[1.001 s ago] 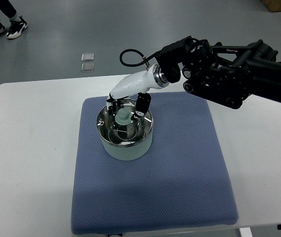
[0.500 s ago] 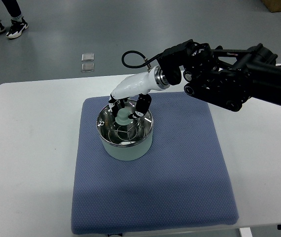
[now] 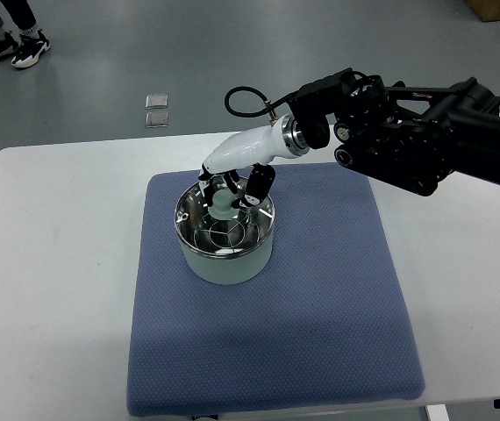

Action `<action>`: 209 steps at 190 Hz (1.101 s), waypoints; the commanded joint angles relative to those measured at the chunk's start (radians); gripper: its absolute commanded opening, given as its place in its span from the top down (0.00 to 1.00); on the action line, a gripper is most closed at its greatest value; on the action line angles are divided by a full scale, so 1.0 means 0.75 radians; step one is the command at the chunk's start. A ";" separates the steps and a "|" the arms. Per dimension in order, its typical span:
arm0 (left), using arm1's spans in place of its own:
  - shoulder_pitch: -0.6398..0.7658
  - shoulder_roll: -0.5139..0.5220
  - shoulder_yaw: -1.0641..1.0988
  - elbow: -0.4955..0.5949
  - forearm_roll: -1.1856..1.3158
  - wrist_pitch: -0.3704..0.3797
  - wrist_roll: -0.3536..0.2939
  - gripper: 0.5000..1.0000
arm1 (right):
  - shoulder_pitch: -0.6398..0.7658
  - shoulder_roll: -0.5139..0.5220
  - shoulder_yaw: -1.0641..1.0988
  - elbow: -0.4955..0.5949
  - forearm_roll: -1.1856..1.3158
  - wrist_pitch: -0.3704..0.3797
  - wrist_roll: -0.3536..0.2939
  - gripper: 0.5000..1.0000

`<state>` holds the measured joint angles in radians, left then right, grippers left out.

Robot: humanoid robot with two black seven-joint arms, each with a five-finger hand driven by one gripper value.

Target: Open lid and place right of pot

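Observation:
A pale green pot [image 3: 226, 259] stands on the left half of a blue mat [image 3: 320, 298]. Its glass lid [image 3: 225, 230] with a metal rim lies on top of it, seeming a touch tilted. My right hand [image 3: 232, 191], white with dark fingers, reaches in from the right on a black arm [image 3: 425, 140]. Its fingers are curled around the lid's pale green knob [image 3: 223, 203]. The knob is partly hidden by the fingers. The left arm does not show.
The mat lies on a white table [image 3: 48, 289]. To the pot's right is bare mat. A person's shoes [image 3: 11, 48] and two small plates [image 3: 155, 109] are on the floor beyond the table.
The fingers have closed in on the knob. Hand, knob and lid have shifted slightly up and to the right.

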<state>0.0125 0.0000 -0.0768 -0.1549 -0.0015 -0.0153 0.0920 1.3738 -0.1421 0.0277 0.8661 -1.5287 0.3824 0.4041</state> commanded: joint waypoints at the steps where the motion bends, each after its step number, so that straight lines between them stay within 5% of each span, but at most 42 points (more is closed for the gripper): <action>1: 0.000 0.000 -0.002 0.002 0.000 0.000 0.000 0.00 | -0.001 -0.005 0.002 0.001 0.001 -0.001 0.009 1.00; 146: 0.000 0.000 0.000 0.002 0.000 0.000 0.000 0.00 | 0.032 -0.029 0.010 0.009 0.046 0.012 0.061 1.00; 209: -0.002 0.000 0.000 -0.002 0.000 0.000 0.000 0.00 | 0.085 -0.199 0.029 0.011 0.073 0.059 0.118 1.00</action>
<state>0.0108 0.0000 -0.0768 -0.1546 -0.0015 -0.0153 0.0920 1.4307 -0.2460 0.0479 0.8742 -1.4751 0.4181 0.4722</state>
